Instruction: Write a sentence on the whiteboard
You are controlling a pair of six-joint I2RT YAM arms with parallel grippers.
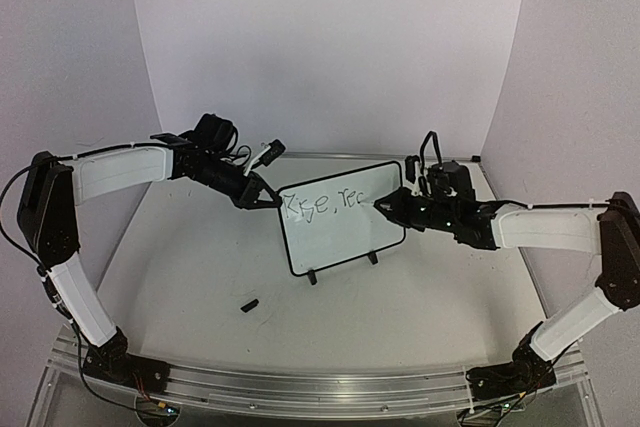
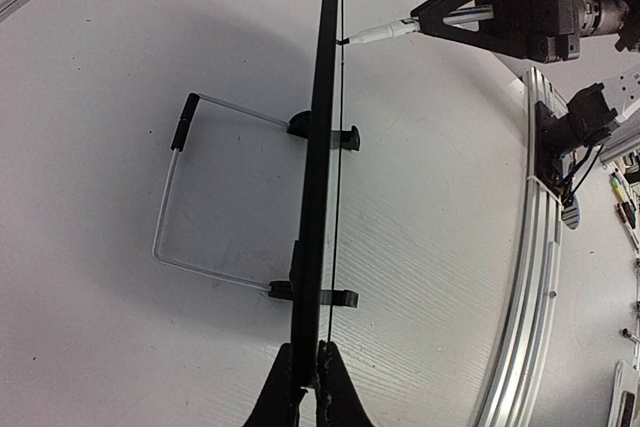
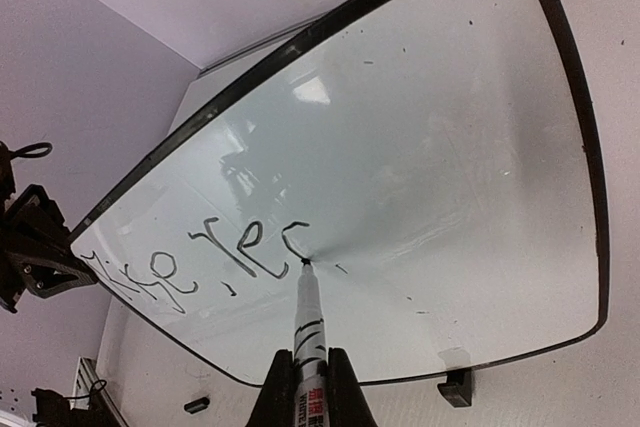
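The whiteboard [image 1: 350,237] stands upright on two black feet mid-table, with a thin black frame. Dark lettering [image 1: 325,204] on its top line reads roughly "Rise, rec". My left gripper [image 1: 268,198] is shut on the board's left edge; the left wrist view shows the board edge-on [image 2: 318,197] between the fingers. My right gripper [image 1: 392,209] is shut on a white marker [image 3: 308,332]. The marker's tip touches the board [image 3: 450,147] at the end of the last letter [image 3: 290,242]. The marker also shows in the left wrist view [image 2: 385,33].
A small black cap [image 1: 249,304] lies on the table in front of the board, left of centre. A wire stand [image 2: 175,197] props the board from behind. An aluminium rail [image 1: 320,387] runs along the near edge. Walls close in on three sides.
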